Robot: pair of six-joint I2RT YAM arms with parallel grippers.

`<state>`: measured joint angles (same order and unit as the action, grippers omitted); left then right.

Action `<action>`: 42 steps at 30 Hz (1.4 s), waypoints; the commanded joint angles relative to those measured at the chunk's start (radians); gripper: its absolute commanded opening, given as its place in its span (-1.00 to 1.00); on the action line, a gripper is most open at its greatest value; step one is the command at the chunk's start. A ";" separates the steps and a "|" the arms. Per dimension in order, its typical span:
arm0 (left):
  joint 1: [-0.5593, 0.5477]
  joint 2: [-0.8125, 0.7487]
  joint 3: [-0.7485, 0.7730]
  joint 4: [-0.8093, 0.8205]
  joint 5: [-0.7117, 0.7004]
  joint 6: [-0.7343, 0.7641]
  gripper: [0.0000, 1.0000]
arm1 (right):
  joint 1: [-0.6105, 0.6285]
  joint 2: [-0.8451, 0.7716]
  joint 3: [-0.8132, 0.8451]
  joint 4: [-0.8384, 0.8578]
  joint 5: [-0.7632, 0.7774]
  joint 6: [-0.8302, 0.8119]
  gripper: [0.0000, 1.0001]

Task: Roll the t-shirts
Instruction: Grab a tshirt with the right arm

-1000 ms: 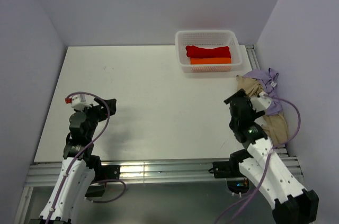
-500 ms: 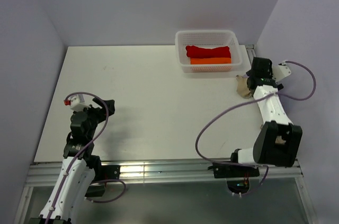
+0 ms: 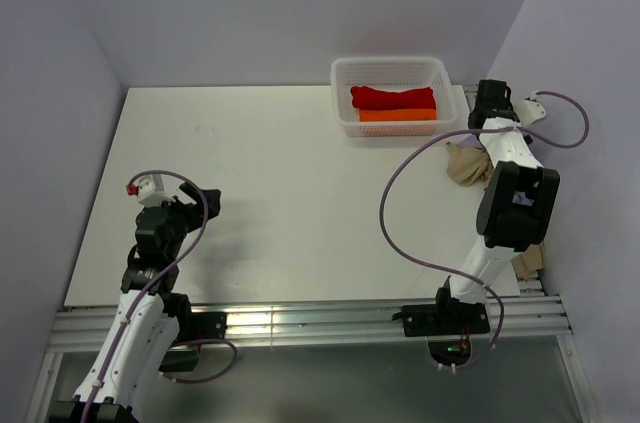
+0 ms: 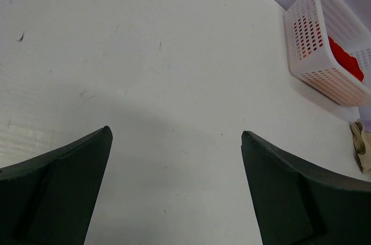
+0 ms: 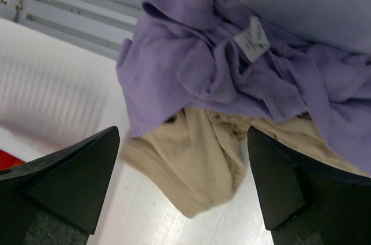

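Note:
Two rolled t-shirts, red and orange, lie in the white mesh basket at the back. A crumpled lavender t-shirt lies on top of a beige one at the table's right edge; in the top view the right arm hides most of the heap, leaving beige cloth showing. My right gripper hangs open above this heap, touching nothing. It sits at the far right beside the basket. My left gripper is open over bare table at the near left.
The table is white, with walls close on the left, back and right. A metal rail runs behind the shirt heap. From the left wrist I see the basket far right and a bit of beige cloth.
The right arm has swung from the near right out to the far right, over the shirt heap beside the basket. The left arm has barely shifted. Both grippers stayed open.

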<state>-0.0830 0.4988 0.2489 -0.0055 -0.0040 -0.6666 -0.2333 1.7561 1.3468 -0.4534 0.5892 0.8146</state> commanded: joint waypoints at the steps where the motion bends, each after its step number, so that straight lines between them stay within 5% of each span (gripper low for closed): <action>1: 0.000 0.014 0.009 0.058 0.033 0.018 0.99 | -0.009 0.081 0.116 -0.050 0.055 0.014 0.96; 10: 0.002 0.012 0.009 0.058 0.042 0.021 0.99 | -0.041 0.184 0.164 -0.048 0.044 0.032 0.95; 14: 0.002 0.012 0.009 0.052 0.033 0.019 0.99 | -0.052 0.197 0.158 -0.044 0.089 0.055 0.80; 17: 0.002 0.014 0.010 0.052 0.035 0.019 0.99 | -0.060 0.203 0.178 -0.050 0.096 0.052 0.35; 18: 0.002 0.015 0.009 0.053 0.036 0.019 0.99 | -0.058 0.204 0.189 -0.053 0.112 0.044 0.02; 20: 0.002 0.017 0.009 0.058 0.045 0.022 0.99 | -0.055 0.194 0.198 -0.057 0.130 0.038 -0.34; 21: 0.002 0.017 0.009 0.058 0.045 0.022 0.99 | -0.057 0.186 0.204 -0.062 0.141 0.044 -0.99; 28: 0.002 0.027 0.012 0.058 0.047 0.025 0.99 | 0.075 -0.038 0.121 0.069 0.394 -0.086 -1.00; 36: 0.002 0.000 0.004 0.052 0.048 0.025 0.99 | 0.219 -0.205 0.478 0.024 0.313 -0.273 -1.00; 42: 0.002 -0.009 0.006 0.047 0.045 0.025 0.99 | 0.292 -0.468 0.532 0.148 -0.212 -0.394 -1.00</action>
<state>-0.0830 0.4988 0.2489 0.0040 0.0299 -0.6624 0.0292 1.4490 1.8332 -0.4404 0.6891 0.5110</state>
